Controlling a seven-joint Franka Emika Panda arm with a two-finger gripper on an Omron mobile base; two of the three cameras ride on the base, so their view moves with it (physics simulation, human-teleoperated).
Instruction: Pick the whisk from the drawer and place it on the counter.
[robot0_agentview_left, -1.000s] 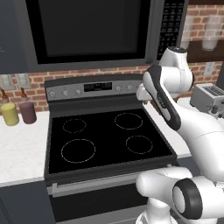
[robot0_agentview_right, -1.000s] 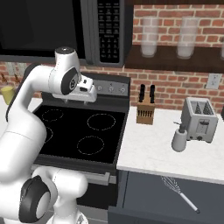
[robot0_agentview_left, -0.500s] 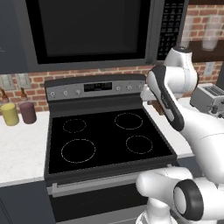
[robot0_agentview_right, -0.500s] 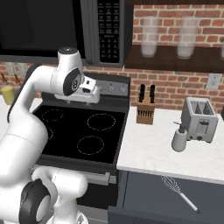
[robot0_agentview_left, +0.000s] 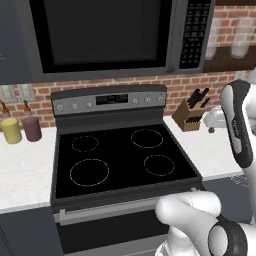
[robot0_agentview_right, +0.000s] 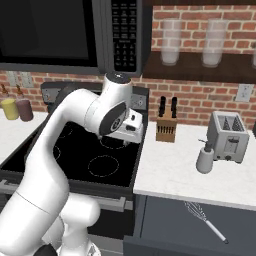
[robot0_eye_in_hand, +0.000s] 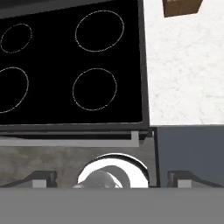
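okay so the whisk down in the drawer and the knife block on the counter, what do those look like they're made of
The whisk: looks like bare metal, thin silvery wires in the head, a pale straight handle that could be steel or plastic. The knife block: looks like wood, matte tan-brown faces, with black knife handles, probably plastic, sticking up.

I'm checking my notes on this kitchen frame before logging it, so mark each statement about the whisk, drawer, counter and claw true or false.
1. The whisk lies inside the open drawer. True.
2. The claw is shut on the whisk. False: it is up over the stovetop edge, far from the whisk, holding nothing.
3. A toaster stands on the counter. True.
4. The knife block stands on the stovetop. False: it stands on the counter by the brick wall.
5. The whisk's wire head points toward the counter, its handle toward the drawer front. True.
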